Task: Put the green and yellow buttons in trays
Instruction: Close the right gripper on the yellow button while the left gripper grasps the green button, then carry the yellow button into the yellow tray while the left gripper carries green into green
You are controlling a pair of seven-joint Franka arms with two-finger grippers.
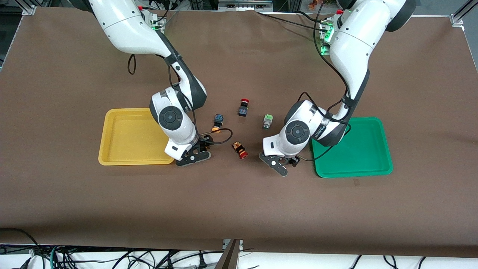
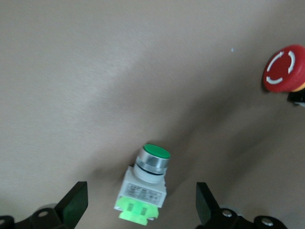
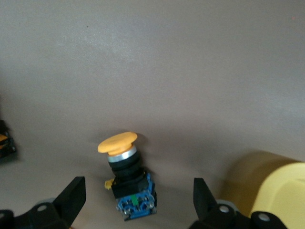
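Note:
My left gripper (image 1: 284, 163) is open beside the green tray (image 1: 354, 174), low over the table. In the left wrist view a green button (image 2: 144, 189) lies on its side between the open fingers (image 2: 141, 202); the hand hides it in the front view. A second green button (image 1: 267, 121) lies farther from the front camera. My right gripper (image 1: 198, 151) is open at the yellow tray's (image 1: 130, 163) corner. In the right wrist view a yellow button (image 3: 127, 181) lies between its open fingers (image 3: 138, 200). Both trays hold nothing.
Two red-capped switches lie between the arms, one (image 1: 243, 107) farther from the front camera and one (image 1: 239, 150) between the two grippers; its red cap shows in the left wrist view (image 2: 284, 68). The yellow tray's corner (image 3: 274, 186) shows in the right wrist view.

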